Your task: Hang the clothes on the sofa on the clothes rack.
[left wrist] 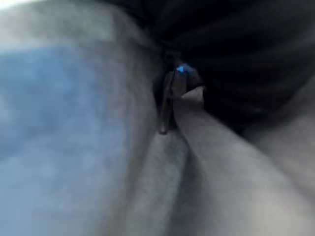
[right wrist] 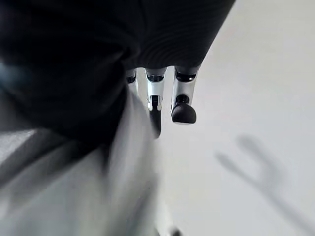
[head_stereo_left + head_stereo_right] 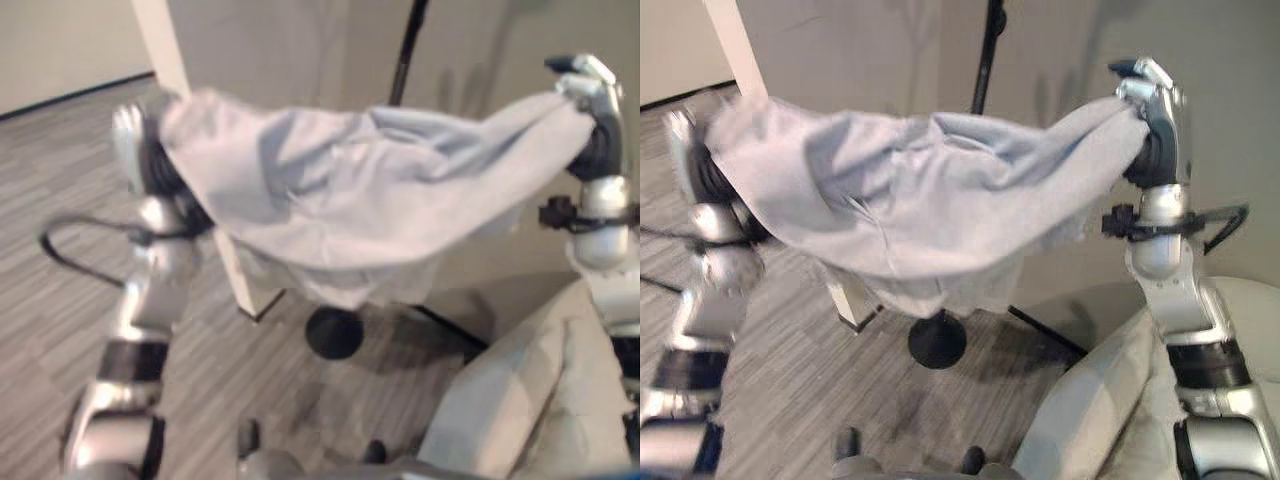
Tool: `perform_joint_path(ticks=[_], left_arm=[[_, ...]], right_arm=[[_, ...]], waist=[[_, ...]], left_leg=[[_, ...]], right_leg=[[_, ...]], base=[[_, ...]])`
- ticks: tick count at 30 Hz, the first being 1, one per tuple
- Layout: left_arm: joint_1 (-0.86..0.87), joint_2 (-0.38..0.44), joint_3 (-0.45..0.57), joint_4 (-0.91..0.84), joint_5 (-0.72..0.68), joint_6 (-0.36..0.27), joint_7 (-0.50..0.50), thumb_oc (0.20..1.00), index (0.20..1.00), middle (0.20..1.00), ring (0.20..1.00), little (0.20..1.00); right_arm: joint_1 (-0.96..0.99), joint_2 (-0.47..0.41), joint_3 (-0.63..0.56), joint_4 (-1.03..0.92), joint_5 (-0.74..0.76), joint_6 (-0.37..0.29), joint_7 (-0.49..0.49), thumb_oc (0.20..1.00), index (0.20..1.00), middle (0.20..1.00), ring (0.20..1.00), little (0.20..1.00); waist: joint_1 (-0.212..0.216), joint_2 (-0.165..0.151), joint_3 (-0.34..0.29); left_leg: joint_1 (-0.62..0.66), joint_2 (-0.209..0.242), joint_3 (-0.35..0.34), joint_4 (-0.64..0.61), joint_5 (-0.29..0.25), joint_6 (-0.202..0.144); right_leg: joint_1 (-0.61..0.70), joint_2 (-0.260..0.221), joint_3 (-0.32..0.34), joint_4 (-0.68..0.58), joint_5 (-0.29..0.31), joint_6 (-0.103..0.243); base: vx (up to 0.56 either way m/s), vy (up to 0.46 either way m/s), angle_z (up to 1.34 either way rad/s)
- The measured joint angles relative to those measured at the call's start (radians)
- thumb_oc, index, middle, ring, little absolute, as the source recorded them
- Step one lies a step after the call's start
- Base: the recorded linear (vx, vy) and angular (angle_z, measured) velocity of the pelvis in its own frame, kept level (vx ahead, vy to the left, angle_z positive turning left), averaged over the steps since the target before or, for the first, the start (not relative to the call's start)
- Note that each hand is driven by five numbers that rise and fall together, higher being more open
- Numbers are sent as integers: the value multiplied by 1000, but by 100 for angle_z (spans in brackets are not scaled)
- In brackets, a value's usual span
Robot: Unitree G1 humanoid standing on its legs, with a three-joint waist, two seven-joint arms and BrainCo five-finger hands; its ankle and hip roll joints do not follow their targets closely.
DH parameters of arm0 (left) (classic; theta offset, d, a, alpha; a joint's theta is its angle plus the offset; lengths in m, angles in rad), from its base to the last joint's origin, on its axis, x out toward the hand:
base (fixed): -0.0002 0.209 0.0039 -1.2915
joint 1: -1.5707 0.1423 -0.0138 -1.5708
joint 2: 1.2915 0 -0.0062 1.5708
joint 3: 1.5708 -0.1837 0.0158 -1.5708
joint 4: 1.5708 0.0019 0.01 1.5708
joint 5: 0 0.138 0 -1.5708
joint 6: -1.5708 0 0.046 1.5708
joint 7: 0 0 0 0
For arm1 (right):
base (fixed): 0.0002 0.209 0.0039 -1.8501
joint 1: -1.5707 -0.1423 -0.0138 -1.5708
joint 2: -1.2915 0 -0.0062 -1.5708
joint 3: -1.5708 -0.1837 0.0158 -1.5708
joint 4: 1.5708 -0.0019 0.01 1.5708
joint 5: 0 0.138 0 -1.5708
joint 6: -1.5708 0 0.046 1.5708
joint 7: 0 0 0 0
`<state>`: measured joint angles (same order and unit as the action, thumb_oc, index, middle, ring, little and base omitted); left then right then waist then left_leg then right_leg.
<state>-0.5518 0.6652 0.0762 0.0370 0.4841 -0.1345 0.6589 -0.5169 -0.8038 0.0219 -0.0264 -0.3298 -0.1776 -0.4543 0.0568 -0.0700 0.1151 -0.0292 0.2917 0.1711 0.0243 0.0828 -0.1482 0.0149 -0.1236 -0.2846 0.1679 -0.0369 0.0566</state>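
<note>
**Between both raised hands: garment stretched in the air**

Up at chest height a pale grey garment point(image 3: 930, 200) hangs spread between the hands, its long axis running from nine o'clock to three o'clock, the middle sagging toward six. The right hand point(image 3: 1155, 110) has its fingers curled round the cloth's three o'clock end. The left hand point(image 3: 135, 150) sits at the nine o'clock end, its fingers closed on the cloth. Behind, a black rack pole point(image 3: 985, 60) rises from a round base point(image 3: 937, 342). The sofa point(image 3: 1090, 410) lies at five o'clock.
</note>
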Motion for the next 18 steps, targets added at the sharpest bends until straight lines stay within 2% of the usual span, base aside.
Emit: perform_joint_path(ticks=[1,2,3,4,5,6,9,12,13,14,16,18], left_arm=[[-29,85,-39,53,13,14,37,200,200,200,200,200],[-31,91,-37,55,17,18,39,200,200,200,200,200],[-86,141,-105,145,16,25,64,200,200,200,200,200],[-126,170,-166,205,16,38,49,200,200,200,200,200],[-137,176,-190,211,17,44,43,200,200,200,200,200],[-144,175,-208,225,16,45,48,200,200,200,200,200],[-161,161,-275,249,19,61,14,200,200,200,200,200],[-150,146,-267,220,21,67,1,200,200,200,200,200],[-147,140,-262,196,25,63,-4,200,200,200,200,200],[-147,136,-260,189,34,61,-8,200,200,200,200,200],[-145,123,-250,178,48,50,-13,200,200,200,200,200],[-138,122,-247,185,59,50,-14,200,200,200,200,200]], right_arm=[[-27,-1,8,26,-43,17,-41,200,200,200,200,200],[-31,-5,5,26,-44,20,-53,200,200,200,200,200],[-120,-17,53,125,-56,26,-89,200,200,200,200,200],[-190,-20,85,198,-61,57,-91,200,200,200,200,200],[-227,-25,87,225,-62,87,-106,200,200,200,200,200],[-258,-27,103,257,-64,97,-113,200,200,200,200,200],[-302,-38,160,358,-79,154,-130,200,200,200,200,200],[-303,-57,161,359,-94,176,-135,200,200,200,200,200],[-303,-88,160,358,-106,188,-138,200,200,200,200,200],[-303,-99,157,356,-111,192,-139,200,200,200,200,200],[-292,-110,114,334,-123,194,-147,200,200,200,200,200],[-284,-119,96,310,-136,194,-146,200,200,200,200,200]], waist=[[10,-52,-33],[10,-68,-42],[17,-95,-53],[20,-82,-52],[18,-73,-54],[23,-68,-53],[14,-65,-54],[12,-54,-48],[3,-57,-50],[2,-56,-49],[-20,-50,-49],[-32,-62,-57]], left_leg=[[13,-73,17,41,-27,31],[15,-93,20,55,-31,29],[-2,-131,22,111,-86,61],[-3,-134,32,121,-82,61],[-2,-154,42,117,-96,75],[-2,-157,56,119,-93,90],[44,-193,99,112,-109,113],[128,-218,149,41,-119,131],[144,-229,166,32,-120,133],[147,-230,167,28,-121,134],[152,-224,163,14,-117,128],[149,-228,158,7,-111,119]], right_leg=[[24,-93,-5,33,-51,40],[34,-99,-2,26,-46,41],[42,-138,4,27,-36,96],[24,-152,3,52,-26,97],[0,-168,-1,81,5,104],[-20,-188,-3,119,9,109],[-88,-244,-10,252,68,100],[-84,-309,-96,261,82,117],[-52,-313,-151,208,82,115],[-30,-310,-165,176,83,115],[17,-268,-169,8,93,141],[72,-237,-139,-173,152,152]], base=[[185,371,8],[250,497,9],[238,519,5],[169,401,-2],[171,388,-11],[104,256,-13],[206,278,-29],[168,10,-53],[80,-80,-34],[81,-170,-24],[102,-213,-15],[130,-113,5]])
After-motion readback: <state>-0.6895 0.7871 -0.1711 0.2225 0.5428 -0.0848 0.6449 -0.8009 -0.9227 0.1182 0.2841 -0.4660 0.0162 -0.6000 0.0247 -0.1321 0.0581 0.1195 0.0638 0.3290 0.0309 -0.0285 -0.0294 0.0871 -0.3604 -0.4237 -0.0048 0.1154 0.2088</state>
